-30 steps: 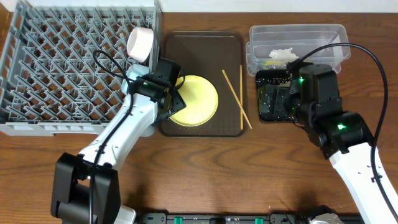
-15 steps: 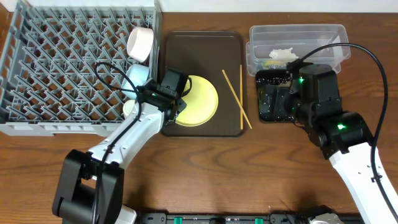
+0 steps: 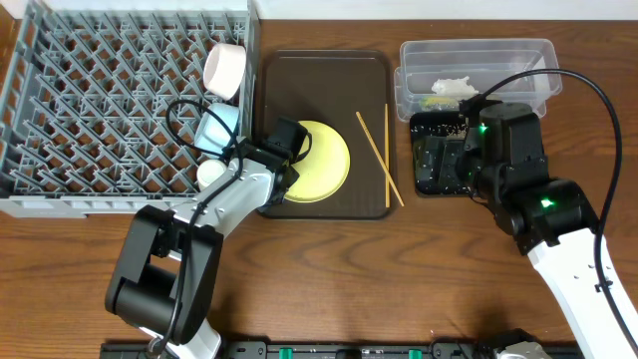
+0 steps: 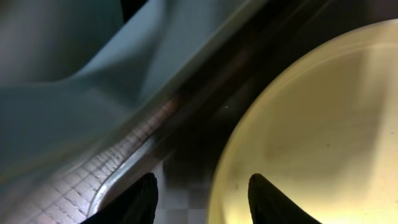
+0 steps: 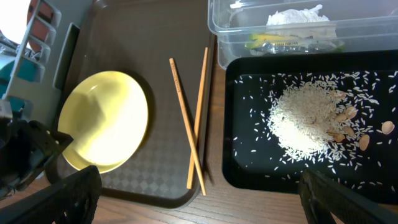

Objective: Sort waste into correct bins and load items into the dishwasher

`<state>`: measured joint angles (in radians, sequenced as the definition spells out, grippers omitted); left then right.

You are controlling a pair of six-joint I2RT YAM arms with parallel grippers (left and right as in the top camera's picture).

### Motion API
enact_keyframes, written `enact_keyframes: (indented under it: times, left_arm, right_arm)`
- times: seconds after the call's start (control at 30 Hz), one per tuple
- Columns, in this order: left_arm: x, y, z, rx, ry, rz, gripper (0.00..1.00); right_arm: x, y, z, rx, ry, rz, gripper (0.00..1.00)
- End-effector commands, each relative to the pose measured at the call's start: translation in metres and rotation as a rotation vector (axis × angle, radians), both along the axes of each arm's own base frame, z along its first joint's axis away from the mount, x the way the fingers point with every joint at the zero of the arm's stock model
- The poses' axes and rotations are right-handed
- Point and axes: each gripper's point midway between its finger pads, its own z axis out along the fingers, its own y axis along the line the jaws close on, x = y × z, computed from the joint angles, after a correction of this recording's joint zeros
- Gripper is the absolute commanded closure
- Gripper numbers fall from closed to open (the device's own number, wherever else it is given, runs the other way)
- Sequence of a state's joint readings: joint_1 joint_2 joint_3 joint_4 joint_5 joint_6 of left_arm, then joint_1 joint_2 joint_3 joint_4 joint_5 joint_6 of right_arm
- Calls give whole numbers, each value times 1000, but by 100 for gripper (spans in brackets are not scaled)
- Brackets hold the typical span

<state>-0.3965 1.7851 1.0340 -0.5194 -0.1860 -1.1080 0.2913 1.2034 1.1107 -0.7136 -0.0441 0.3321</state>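
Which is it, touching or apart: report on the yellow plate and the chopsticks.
Apart. The right wrist view shows a strip of bare brown tray between the yellow plate and the nearer of the chopsticks.

No text, label, brand, number or sign is showing legibly in any of the three views. The left wrist view is coming through blurred around the yellow plate (image 4: 323,124), so a fine marking there, if there is one, is perhaps going unread.
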Motion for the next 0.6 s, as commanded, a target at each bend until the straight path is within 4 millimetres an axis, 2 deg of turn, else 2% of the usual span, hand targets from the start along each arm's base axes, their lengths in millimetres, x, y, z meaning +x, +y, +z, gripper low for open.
enact_keyframes:
  times: [0.0, 0.33, 0.5, 0.57]
  left_arm:
    - [-3, 2, -5, 7, 7, 22, 52]
    - [-1, 0, -5, 1, 2, 21, 74]
    - [0, 0, -5, 0, -1, 21, 81]
    - [0, 0, -4, -1, -4, 20, 88]
  right_arm:
    - [3, -3, 2, -6, -8, -17, 1]
    - [3, -4, 2, -6, -9, -17, 1]
    - [3, -4, 2, -6, -8, -17, 1]
    - [3, -3, 2, -6, -8, -17, 1]
